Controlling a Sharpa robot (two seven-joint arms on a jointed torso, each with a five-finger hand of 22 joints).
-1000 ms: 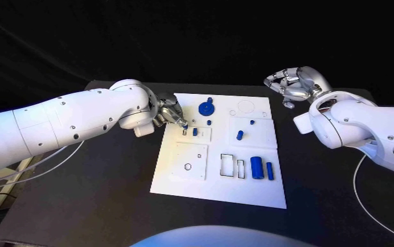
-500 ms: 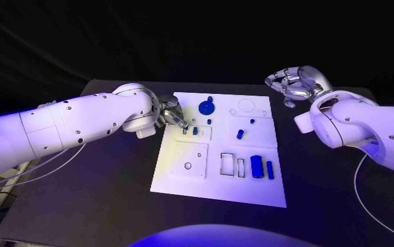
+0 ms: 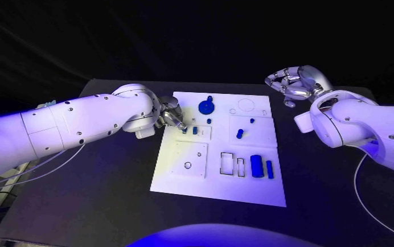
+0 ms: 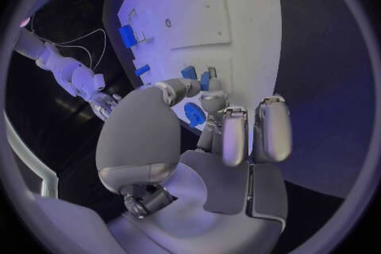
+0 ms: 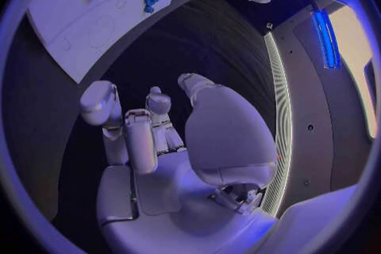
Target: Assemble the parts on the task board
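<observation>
The white task board (image 3: 185,176) lies mid-table. My left hand (image 3: 171,115) reaches over its far left part, and its fingertips pinch a small blue part (image 4: 205,80) just above the board. A blue block (image 3: 195,130) sits right beside that part. A round blue disc (image 3: 206,108) stands near the far edge, with small blue pieces (image 3: 239,134) mid-board. A blue cylinder (image 3: 257,166) and a slim blue bar (image 3: 269,169) lie at the near right. My right hand (image 3: 292,86) hangs off the board's far right corner, fingers curled in and holding nothing.
Outlined slots (image 3: 226,164) sit left of the cylinder. A square raised plate (image 3: 189,159) with a hole covers the board's near left. Black tabletop (image 3: 98,201) surrounds the board on all sides.
</observation>
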